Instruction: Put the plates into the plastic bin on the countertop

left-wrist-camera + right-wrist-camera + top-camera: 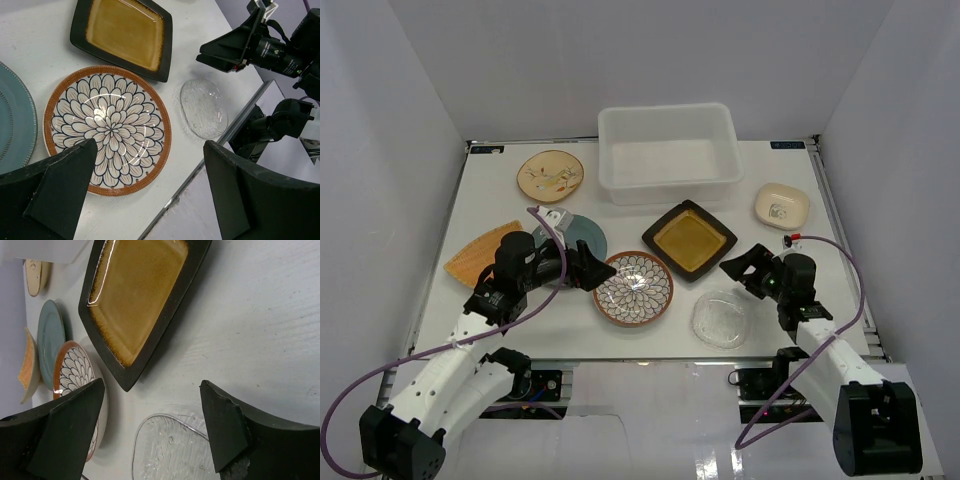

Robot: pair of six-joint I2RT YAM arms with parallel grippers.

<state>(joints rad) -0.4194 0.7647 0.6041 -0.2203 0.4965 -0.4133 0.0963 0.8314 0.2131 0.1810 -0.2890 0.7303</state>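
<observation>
The empty plastic bin (pixel 667 187) stands at the back of the countertop (pixel 500 215). Plates lie on the white surface: petal-patterned (pixel 633 288) (pixel 107 129), square amber (pixel 689 240) (pixel 137 295), clear glass (pixel 721 318) (pixel 170 450), teal (pixel 585 235), cream floral (pixel 550 175), orange fan-shaped (pixel 468 260) and small cream squarish (pixel 781 206). My left gripper (pixel 602 272) (pixel 150 150) hangs open over the petal plate's far left rim, holding nothing. Open too, my right gripper (pixel 741 272) (pixel 152 385) hovers between the amber and glass plates, empty.
The countertop's front edge (pixel 200 170) runs just below the petal and glass plates. Grey walls enclose the table on three sides. In the left wrist view the right gripper (pixel 225 50) sits beyond the glass plate (pixel 203 107).
</observation>
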